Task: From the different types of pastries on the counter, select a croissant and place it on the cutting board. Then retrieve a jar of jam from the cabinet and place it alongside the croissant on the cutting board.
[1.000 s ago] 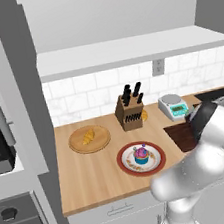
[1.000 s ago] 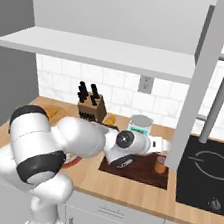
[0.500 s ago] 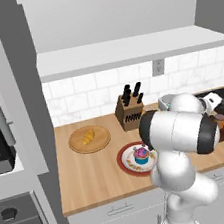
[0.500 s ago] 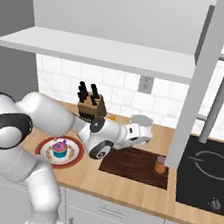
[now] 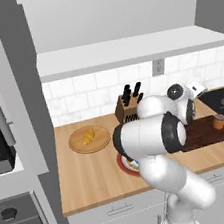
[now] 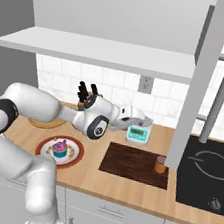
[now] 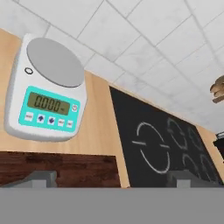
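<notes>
- Left base view: the croissant lies on the round pale board at the left of the counter, well apart from the dark cutting board. The jar of jam already stands on that board's right end — so, judging by how things lie, the jam half looks done and the croissant half is not.
- Right base view: the gripper hangs over the kitchen scale, behind the cutting board; whether its fingers are open or closed cannot be told here. The cupcake sits on its plate near the counter's front.
- Hand view: the camera looks down on the scale and the hob — the finger tips are too faint to judge, and nothing lies between them.
</notes>
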